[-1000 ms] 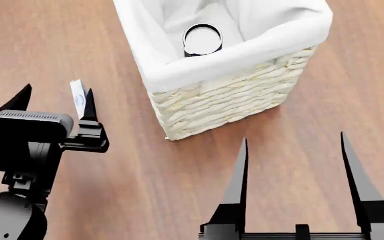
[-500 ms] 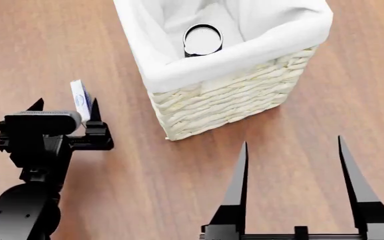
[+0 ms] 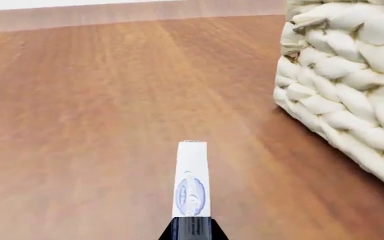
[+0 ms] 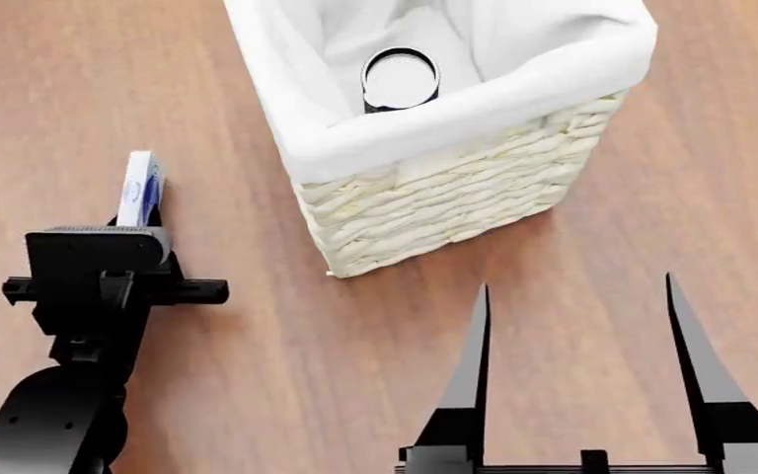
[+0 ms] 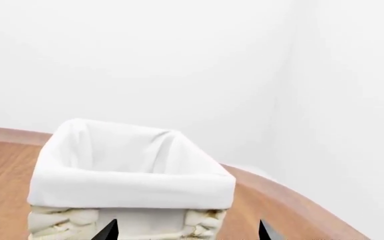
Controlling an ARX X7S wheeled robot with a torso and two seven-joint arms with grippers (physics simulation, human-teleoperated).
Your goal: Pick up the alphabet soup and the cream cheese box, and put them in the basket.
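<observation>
The cream cheese box (image 4: 138, 188), thin and white with blue print, stands on edge between the jaws of my left gripper (image 4: 145, 215), which is shut on it left of the basket. In the left wrist view the box (image 3: 192, 180) sticks out from the gripper (image 3: 192, 231). The alphabet soup (image 4: 401, 79) stands upright inside the wicker basket (image 4: 445, 197); only its white top and black rim show, and its label is hidden. My right gripper (image 4: 576, 336) is open and empty in front of the basket (image 5: 132, 175), and its tips frame the basket's near wall in the right wrist view (image 5: 186, 229).
The surface is brown wood (image 4: 287, 375). The basket's woven wall (image 3: 345, 90) rises close beside the held box. A white wall (image 5: 178, 60) stands behind the basket, and the wood surface's curved edge (image 5: 299, 200) runs past it.
My left gripper's jaws have closed from wide open onto the cream cheese box, and the box has shifted slightly left. The right gripper, the basket and the can have stayed still.
</observation>
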